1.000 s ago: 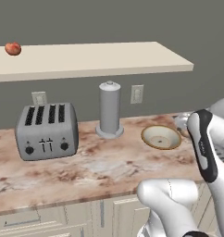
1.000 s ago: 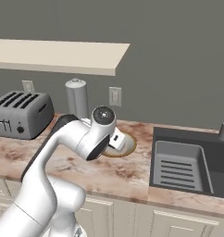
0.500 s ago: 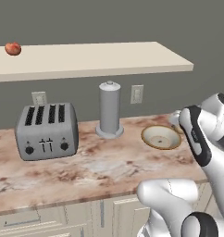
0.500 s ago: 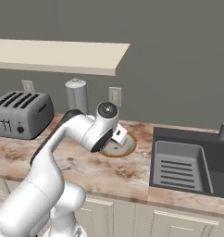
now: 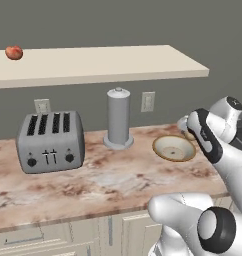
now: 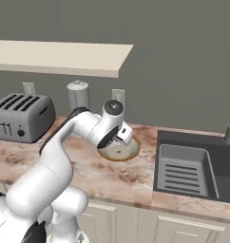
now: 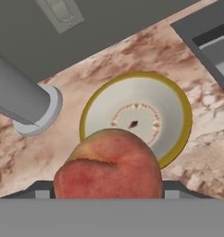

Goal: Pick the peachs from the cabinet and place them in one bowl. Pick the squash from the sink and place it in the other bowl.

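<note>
The gripper (image 7: 109, 196) is clamping a peach (image 7: 109, 164) above the bowl (image 7: 171, 109). It is looking soft, round, bruisable; light pressure across its middle is probably suiting it best.

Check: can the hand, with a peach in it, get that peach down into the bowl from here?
Probably yes. The hand holds a peach above the bowl, whose inside looks empty, with nothing between them.

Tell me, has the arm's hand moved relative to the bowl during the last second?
Yes. In the left base view the hand has shifted left and up, from right of the bowl to above its far right rim, carrying a peach.
</note>
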Robot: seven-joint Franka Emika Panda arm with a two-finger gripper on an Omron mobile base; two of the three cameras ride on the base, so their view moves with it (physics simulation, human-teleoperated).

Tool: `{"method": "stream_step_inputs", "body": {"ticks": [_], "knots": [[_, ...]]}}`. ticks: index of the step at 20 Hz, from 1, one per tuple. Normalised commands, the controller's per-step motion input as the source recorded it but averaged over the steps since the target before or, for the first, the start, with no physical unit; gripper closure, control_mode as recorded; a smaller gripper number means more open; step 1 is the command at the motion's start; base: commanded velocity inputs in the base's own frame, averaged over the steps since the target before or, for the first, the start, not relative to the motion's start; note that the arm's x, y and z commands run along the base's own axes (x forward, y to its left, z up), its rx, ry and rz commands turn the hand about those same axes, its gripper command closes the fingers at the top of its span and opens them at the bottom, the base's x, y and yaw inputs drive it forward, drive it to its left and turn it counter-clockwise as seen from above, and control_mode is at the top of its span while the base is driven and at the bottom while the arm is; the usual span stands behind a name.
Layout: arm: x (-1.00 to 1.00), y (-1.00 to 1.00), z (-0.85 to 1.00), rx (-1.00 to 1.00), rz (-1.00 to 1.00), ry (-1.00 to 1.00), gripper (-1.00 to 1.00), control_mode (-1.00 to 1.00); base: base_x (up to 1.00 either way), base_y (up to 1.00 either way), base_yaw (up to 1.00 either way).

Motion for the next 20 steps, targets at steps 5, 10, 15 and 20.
{"method": "stream_step_inputs", "body": {"ticks": [5, 10, 15, 20], "knots": [[0.31, 0.0, 0.0, -0.01, 0.0, 0.0, 1.0, -1.0, 0.0, 0.0, 0.0], [0.09, 0.0, -0.11, -0.01, 0.0, 0.0, 1.0, -1.0, 0.0, 0.0, 0.0], [0.0, 0.0, -0.31, -0.02, 0.0, 0.0, 1.0, -1.0, 0.0, 0.0, 0.0], [0.0, 0.0, -0.26, -0.03, 0.0, 0.0, 1.0, -1.0, 0.0, 0.0, 0.0]]}}
